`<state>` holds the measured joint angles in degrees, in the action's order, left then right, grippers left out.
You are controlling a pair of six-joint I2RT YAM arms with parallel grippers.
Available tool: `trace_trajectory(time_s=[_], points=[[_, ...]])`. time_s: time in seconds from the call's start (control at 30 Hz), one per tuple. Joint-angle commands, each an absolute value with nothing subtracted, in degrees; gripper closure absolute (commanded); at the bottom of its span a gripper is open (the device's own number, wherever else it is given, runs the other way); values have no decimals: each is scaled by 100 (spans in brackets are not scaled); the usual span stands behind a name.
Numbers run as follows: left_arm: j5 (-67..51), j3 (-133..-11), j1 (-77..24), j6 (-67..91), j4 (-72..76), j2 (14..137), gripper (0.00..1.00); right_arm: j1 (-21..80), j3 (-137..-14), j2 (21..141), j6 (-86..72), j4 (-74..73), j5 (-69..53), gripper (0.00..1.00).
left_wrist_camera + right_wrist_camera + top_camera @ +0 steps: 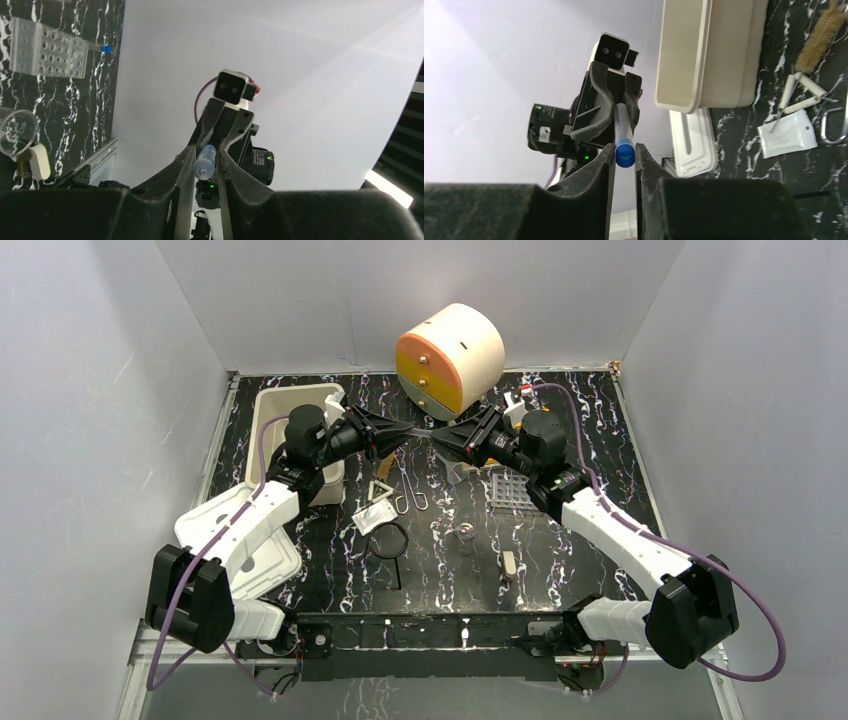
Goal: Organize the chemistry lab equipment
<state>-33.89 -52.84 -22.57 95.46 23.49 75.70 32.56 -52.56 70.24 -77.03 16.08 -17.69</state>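
- Right wrist view shows the capped tube (620, 120), slim and clear with a blue cap. It is held in the air over the far middle of the desk, just in front of the drawer unit (450, 360).
- The right gripper (624, 150) is pinched on the blue-capped end and the left gripper (206, 156) on the rounded clear end. The tube bridges the two pincers nose to nose.
- I'd judge the tube light, stiff, smooth and probably brittle, apt to slip or crack under a hard squeeze. The cap looks like the surer place to hold, and the bare wall wants a gentle pinch across its width.
- With both ends clamped, a sideways pull from either arm could snap it, so one side should let go before the other moves.
- A clear rack (508, 490) with holes sits toward the right edge beside the right arm, and looks a likely home for the tube.
- Below the pincers, mid-desk, lie the metal triangle (381, 490), white square pad (372, 515), black ring (388, 540) and glass beaker (465, 537).
- The white tub (300, 430) stands by the far left corner.
- The safest route seems to be high and rightward, since a low sweep could knock the beaker.
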Motion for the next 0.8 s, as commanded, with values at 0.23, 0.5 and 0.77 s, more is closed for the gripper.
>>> trace_trajectory(time_s=[0.23,0.5,0.77], points=[[-3676,-5927,-2177,7532,343,7595,2,2181,-6276,6912,-4482,-533,-1964,78],[-3497,-6578,-2171,4722,-1924,7427,2,1811,-7010,7149,-2213,-4338,535,78],[-3825,-6522,-2162,4854,-1694,7532,2,1696,-6888,7936,-2017,-4249,1937,84]])
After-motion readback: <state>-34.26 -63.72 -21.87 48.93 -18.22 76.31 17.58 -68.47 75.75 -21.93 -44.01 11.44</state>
